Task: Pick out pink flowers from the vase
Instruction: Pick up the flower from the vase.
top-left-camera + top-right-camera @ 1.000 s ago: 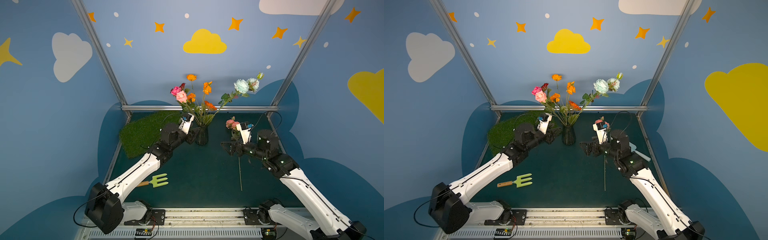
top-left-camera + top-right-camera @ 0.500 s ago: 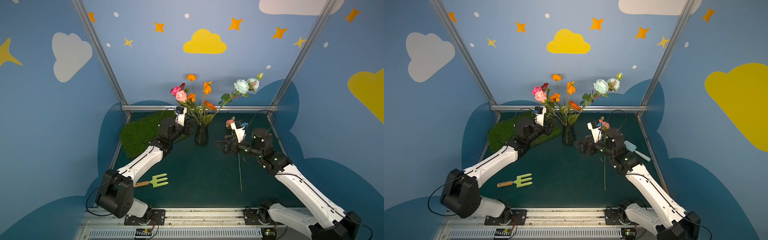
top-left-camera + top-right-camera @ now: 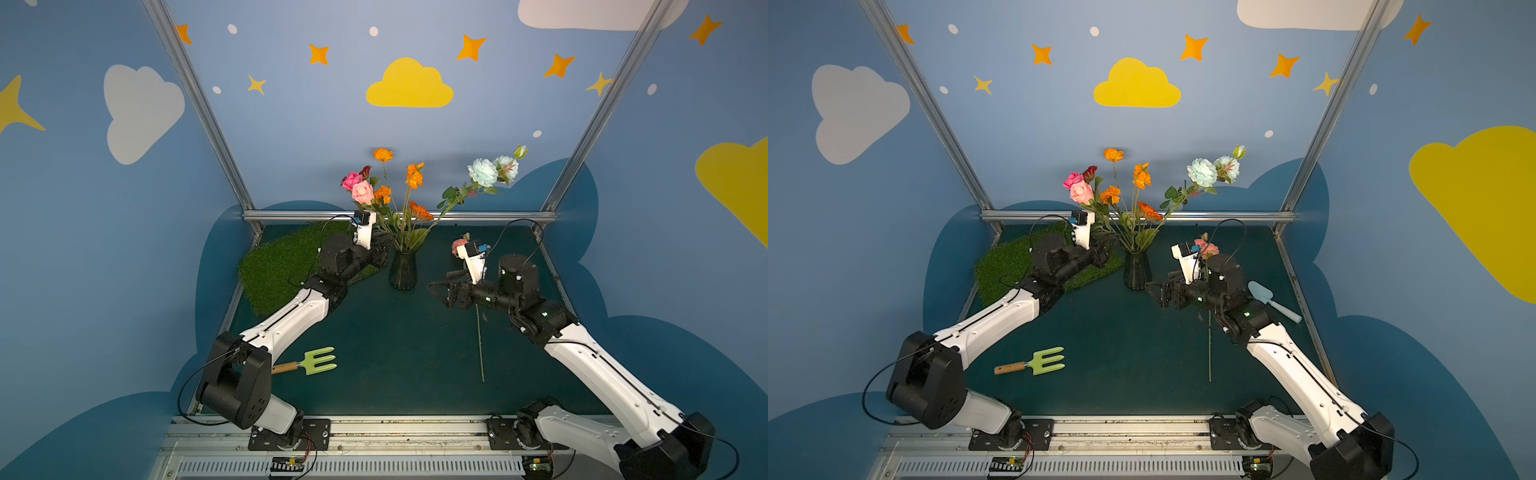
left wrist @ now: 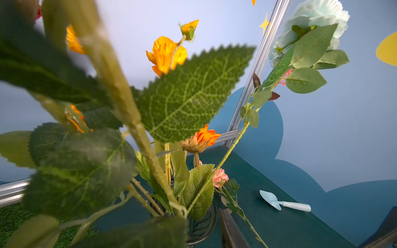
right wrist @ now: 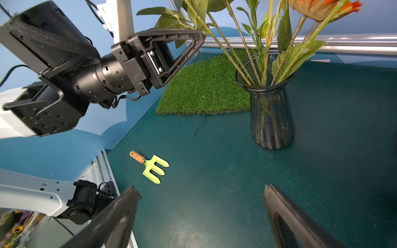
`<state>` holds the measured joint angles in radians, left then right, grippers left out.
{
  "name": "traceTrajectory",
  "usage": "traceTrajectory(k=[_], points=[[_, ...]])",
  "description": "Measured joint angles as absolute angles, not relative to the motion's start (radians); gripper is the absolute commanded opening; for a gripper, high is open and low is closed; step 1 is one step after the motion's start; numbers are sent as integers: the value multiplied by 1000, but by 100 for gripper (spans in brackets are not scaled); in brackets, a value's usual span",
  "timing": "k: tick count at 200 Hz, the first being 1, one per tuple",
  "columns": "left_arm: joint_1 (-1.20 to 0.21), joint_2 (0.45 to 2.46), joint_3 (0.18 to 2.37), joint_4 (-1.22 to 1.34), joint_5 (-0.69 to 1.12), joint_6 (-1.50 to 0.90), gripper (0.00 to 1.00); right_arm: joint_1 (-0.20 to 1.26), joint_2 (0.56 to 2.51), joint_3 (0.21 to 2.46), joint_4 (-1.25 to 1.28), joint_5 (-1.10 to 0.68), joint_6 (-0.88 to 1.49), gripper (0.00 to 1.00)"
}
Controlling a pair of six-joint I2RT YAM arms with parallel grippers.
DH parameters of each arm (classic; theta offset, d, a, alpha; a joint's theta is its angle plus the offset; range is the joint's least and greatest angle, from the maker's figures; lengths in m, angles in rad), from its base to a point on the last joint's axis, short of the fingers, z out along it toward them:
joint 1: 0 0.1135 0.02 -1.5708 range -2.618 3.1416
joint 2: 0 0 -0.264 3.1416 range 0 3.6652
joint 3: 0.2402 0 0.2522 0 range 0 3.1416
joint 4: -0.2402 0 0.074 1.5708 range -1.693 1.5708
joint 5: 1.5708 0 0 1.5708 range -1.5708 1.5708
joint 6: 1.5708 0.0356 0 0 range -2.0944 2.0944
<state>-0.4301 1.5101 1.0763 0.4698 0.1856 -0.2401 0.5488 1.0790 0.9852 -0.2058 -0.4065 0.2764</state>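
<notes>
The left claw (image 5: pixel 199 36) is closing around a stiff, light pink-rose stem (image 5: pixel 223 49) just above the vase (image 5: pixel 271 116) beside it (grip low, petals crush); right claw (image 5: pixel 199 216) gapes empty

A green hand fork (image 3: pixel 318 360) with a wooden handle lies on the near left of the dark green table (image 3: pixel 395 340). A patch of artificial grass (image 3: pixel 282 266) covers the far left corner. A pale blue trowel (image 3: pixel 1273 300) lies at the right edge.
</notes>
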Motion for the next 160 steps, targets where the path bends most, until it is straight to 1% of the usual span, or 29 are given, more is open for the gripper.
traceTrajectory(k=[86,160], points=[[-479,1596,1137,466,104,-236,37,549,1065,985,-208,-402,271,93],[-514,1605,1124,488,20,-206,37,549,1050,985,-216,-401,265,94]])
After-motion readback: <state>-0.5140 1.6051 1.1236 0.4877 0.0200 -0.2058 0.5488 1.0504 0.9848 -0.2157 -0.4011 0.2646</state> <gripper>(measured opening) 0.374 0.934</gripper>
